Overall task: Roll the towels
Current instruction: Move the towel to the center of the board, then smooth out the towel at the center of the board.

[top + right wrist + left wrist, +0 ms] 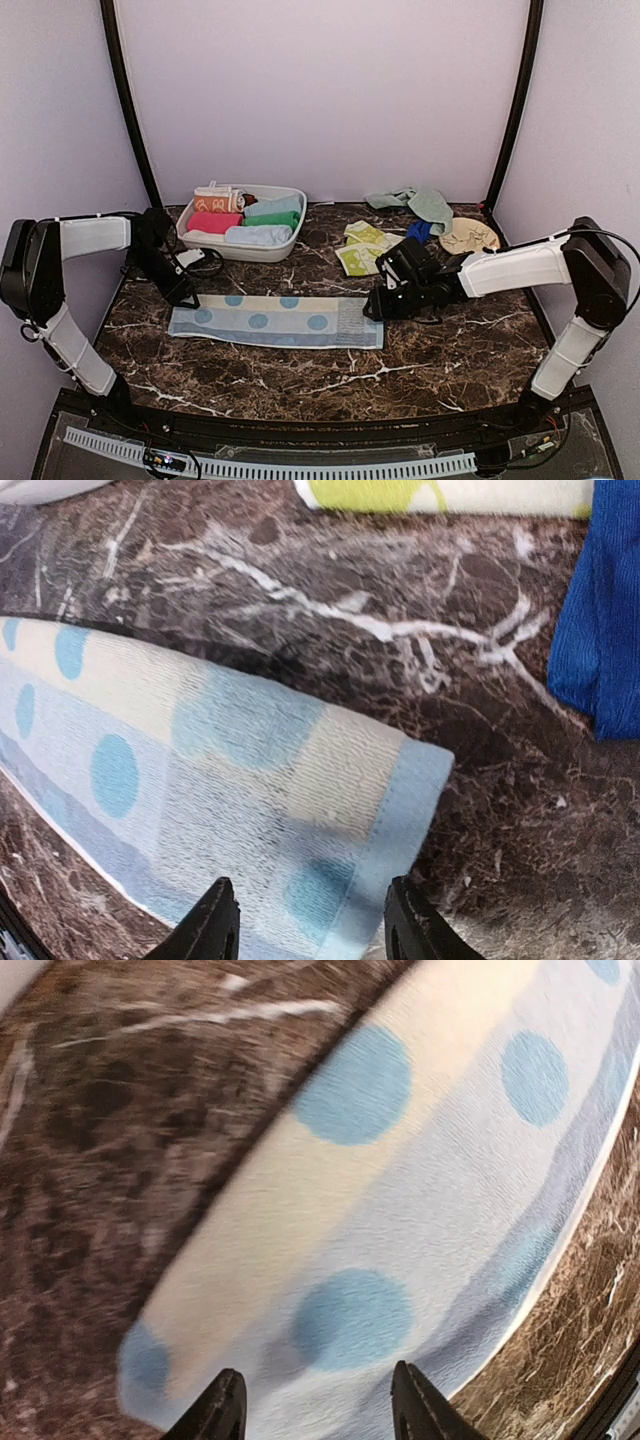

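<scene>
Spotted blue-cream towel (275, 321) lies folded flat, a long strip just in front of white tub (288, 243). Looks soft, limp, light: I'd pinch a short-end hem. Left gripper (315, 1380), right gripper (310, 892) both parted, empty.

Probably a lab booth: plain lilac walls (320, 90), black posts (128, 110), marbled table (430, 360).

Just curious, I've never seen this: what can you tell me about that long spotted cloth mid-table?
The long cream and pale-blue cloth towel with blue dots looks soft and finely ribbed. It lies flat and unrolled as a strip on the dark marble table, with a plain blue hem at its right end.
</scene>
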Action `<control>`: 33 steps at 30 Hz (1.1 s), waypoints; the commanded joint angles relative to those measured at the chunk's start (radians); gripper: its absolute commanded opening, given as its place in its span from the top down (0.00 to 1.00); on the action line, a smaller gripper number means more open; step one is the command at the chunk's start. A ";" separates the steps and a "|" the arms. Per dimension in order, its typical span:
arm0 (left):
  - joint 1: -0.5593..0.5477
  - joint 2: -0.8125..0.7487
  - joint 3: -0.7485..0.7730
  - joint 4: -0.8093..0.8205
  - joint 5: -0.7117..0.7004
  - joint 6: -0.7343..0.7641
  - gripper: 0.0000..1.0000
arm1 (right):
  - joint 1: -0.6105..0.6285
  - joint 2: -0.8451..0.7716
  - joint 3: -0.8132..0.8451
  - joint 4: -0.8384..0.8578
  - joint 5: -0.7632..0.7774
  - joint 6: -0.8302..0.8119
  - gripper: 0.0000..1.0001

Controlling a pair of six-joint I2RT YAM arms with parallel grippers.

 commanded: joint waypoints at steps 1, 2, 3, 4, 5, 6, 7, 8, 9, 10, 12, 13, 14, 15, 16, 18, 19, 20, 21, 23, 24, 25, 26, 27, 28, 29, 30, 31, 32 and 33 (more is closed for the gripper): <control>-0.057 0.015 -0.082 0.027 -0.011 -0.010 0.49 | 0.019 -0.002 -0.021 -0.027 0.016 -0.002 0.50; -0.057 0.024 -0.081 0.035 -0.012 -0.009 0.49 | 0.021 -0.010 -0.037 -0.012 0.012 0.012 0.49; -0.058 0.035 -0.080 0.040 -0.014 -0.008 0.49 | 0.021 -0.017 -0.050 -0.001 0.009 0.024 0.50; -0.059 0.042 -0.076 0.038 -0.014 -0.005 0.49 | 0.020 -0.021 -0.055 0.001 0.004 0.032 0.51; -0.059 0.043 -0.071 0.028 -0.014 0.000 0.49 | 0.020 -0.022 -0.057 -0.002 0.000 0.038 0.51; -0.059 0.035 -0.068 0.017 -0.006 0.010 0.49 | 0.020 -0.024 -0.062 -0.002 -0.009 0.043 0.52; -0.059 0.022 -0.069 0.007 0.002 0.024 0.48 | 0.018 -0.027 -0.068 0.005 -0.020 0.048 0.53; -0.060 0.005 -0.073 -0.002 0.013 0.040 0.47 | 0.016 -0.029 -0.073 0.016 -0.035 0.050 0.54; -0.061 -0.015 -0.080 -0.014 0.026 0.066 0.46 | 0.011 -0.025 -0.077 0.027 -0.048 0.053 0.57; -0.064 -0.034 -0.089 -0.024 0.038 0.087 0.46 | 0.003 -0.017 -0.077 0.038 -0.065 0.057 0.60; -0.077 -0.068 -0.114 -0.036 0.050 0.118 0.46 | -0.018 0.007 -0.069 0.051 -0.108 0.064 0.65; -0.086 -0.079 -0.130 -0.041 0.047 0.131 0.46 | -0.027 0.020 -0.062 0.051 -0.131 0.066 0.69; -0.098 -0.088 -0.147 -0.039 0.038 0.139 0.45 | -0.035 0.030 -0.053 0.048 -0.147 0.069 0.76; -0.106 -0.096 -0.165 -0.034 0.026 0.147 0.45 | -0.041 0.035 -0.046 0.045 -0.158 0.072 0.83; -0.112 -0.101 -0.186 -0.022 0.008 0.154 0.46 | -0.049 0.034 -0.039 0.040 -0.162 0.077 0.92; -0.117 -0.106 -0.218 0.012 -0.033 0.162 0.45 | -0.064 0.019 -0.027 0.034 -0.179 0.094 1.00; -0.118 -0.106 -0.232 0.024 -0.059 0.170 0.45 | -0.070 0.006 -0.022 0.034 -0.192 0.100 1.00; -0.119 -0.105 -0.244 0.039 -0.078 0.176 0.45 | -0.076 -0.008 -0.017 0.037 -0.204 0.107 1.00; -0.119 -0.104 -0.264 0.057 -0.100 0.183 0.45 | -0.079 -0.022 -0.009 0.037 -0.214 0.113 1.00; -0.118 -0.096 -0.289 0.087 -0.132 0.199 0.46 | -0.088 -0.037 0.013 0.025 -0.228 0.122 1.00; -0.118 -0.091 -0.303 0.101 -0.150 0.206 0.46 | -0.091 -0.038 0.029 0.013 -0.235 0.122 1.00; -0.118 -0.085 -0.317 0.115 -0.166 0.212 0.47 | -0.095 -0.038 0.042 0.005 -0.238 0.121 1.00; -0.118 -0.080 -0.330 0.134 -0.183 0.217 0.47 | -0.100 -0.034 0.056 -0.002 -0.240 0.120 1.00; -0.118 -0.077 -0.344 0.153 -0.200 0.222 0.48 | -0.106 -0.027 0.068 -0.008 -0.243 0.118 1.00; -0.119 -0.073 -0.354 0.166 -0.212 0.224 0.48 | -0.111 -0.016 0.081 -0.011 -0.247 0.114 1.00; -0.118 -0.070 -0.361 0.176 -0.222 0.225 0.49 | -0.116 -0.010 0.089 -0.011 -0.247 0.112 1.00; -0.119 -0.067 -0.366 0.182 -0.227 0.227 0.49 | -0.121 0.003 0.098 -0.017 -0.249 0.110 1.00; -0.118 -0.068 -0.370 0.188 -0.229 0.229 0.50 | -0.128 0.013 0.105 -0.020 -0.253 0.108 1.00; -0.119 -0.069 -0.374 0.191 -0.232 0.232 0.50 | -0.133 0.022 0.112 -0.018 -0.258 0.107 1.00; -0.119 -0.071 -0.378 0.196 -0.237 0.237 0.50 | -0.137 0.029 0.119 -0.018 -0.261 0.105 1.00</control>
